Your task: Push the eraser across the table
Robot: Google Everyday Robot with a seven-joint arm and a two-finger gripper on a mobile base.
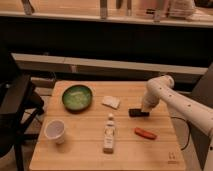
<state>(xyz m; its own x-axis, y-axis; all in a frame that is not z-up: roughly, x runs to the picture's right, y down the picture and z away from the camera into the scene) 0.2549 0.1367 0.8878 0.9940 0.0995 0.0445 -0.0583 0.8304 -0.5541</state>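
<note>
Here — closed gripper (145, 108) at eraser (136, 113); bowl (65, 94) apart.

Single camera view. The camera stands above and back from the near edge of the table (80, 150) and looks down at a slant across the tabletop toward a dark counter front (100, 40) behind it. The distance is moderate, so the whole table fits in frame, with a strip of surroundings on either side. The arm (175, 100) enters from the right edge. Its gripper (145, 110) sits low over the right half of the table, right beside the eraser (137, 113).
</note>
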